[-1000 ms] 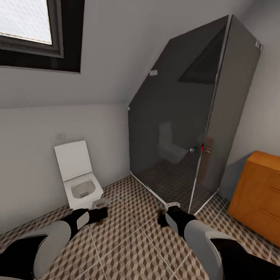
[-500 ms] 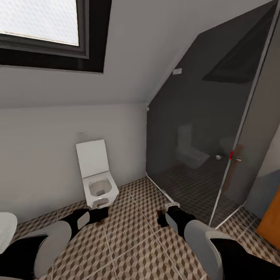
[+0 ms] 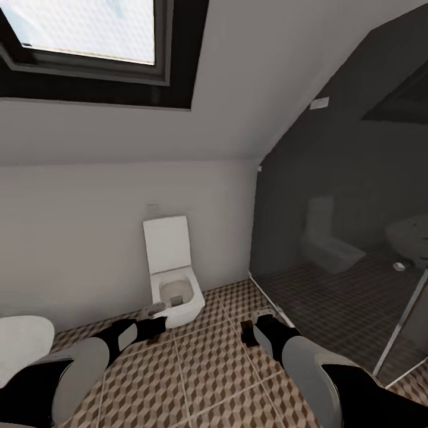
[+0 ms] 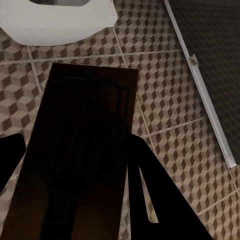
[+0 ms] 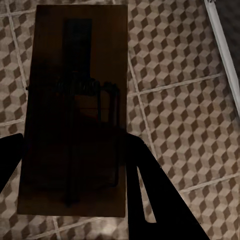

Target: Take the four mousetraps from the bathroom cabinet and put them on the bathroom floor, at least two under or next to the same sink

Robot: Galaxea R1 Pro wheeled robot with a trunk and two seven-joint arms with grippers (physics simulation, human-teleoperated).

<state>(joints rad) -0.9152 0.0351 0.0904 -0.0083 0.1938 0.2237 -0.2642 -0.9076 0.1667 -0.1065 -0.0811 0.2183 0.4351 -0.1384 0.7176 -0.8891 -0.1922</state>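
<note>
Swung left, view now off the cabinet toward toilet point(image 3: 174, 279); left hand point(image 3: 156, 318) and right hand point(image 3: 257, 326) each clamped on a mousetrap point(image 4: 80, 150) point(image 5: 75, 110) over bathroom floor point(image 3: 214, 362); sink sought next.

Two flat brown wooden mousetraps with dark metal parts: one point(image 4: 82, 150) between the left gripper's fingers, one point(image 5: 75, 115) between the right's. One white square toilet point(image 3: 173, 279). One dark-framed skylight window point(image 3: 95, 41). One dark glass shower enclosure point(image 3: 351, 238).

A home attic bathroom: white toilet point(image 3: 172, 279), glass shower enclosure point(image 3: 351, 238), sloped ceiling with skylight point(image 3: 89, 35), tiled floor point(image 3: 208, 368)
</note>
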